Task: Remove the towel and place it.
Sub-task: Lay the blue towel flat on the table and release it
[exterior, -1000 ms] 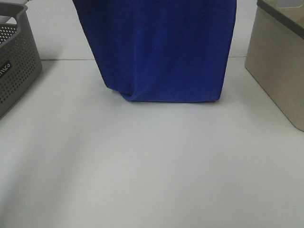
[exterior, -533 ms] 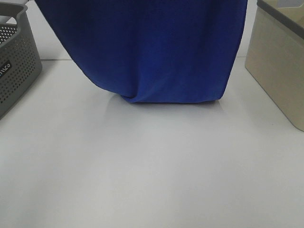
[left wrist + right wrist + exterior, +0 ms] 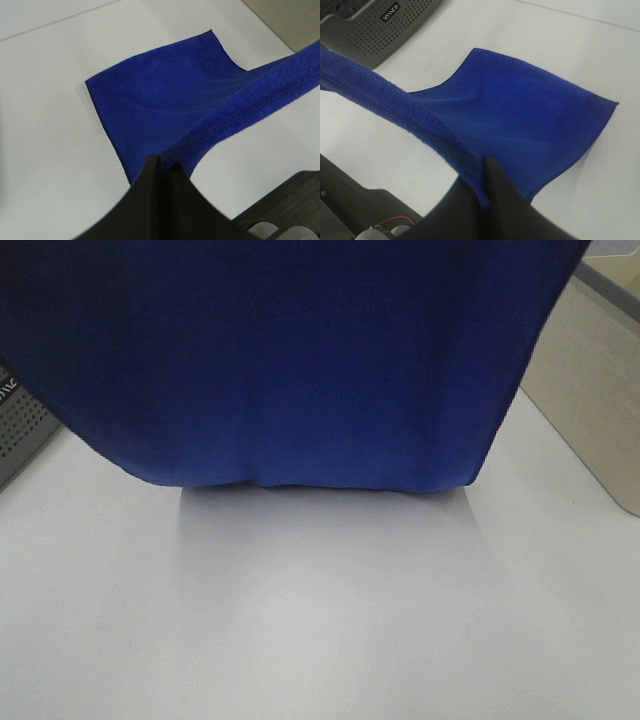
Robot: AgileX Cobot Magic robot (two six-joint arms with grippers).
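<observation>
Towel hung wide by its top hem.
Your left gripper and right gripper clamp that hem so it fills the frame's upper half, apparently spread for laying flat.

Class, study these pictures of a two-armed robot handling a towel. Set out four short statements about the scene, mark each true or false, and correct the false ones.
1. The left gripper and the right gripper each pinch the hem of the towel. True.
2. The towel hangs wholly in the air. False: its far part lies flat on the table.
3. A grey perforated basket stands on the table. True.
4. The towel is green. False: it is blue.
</observation>
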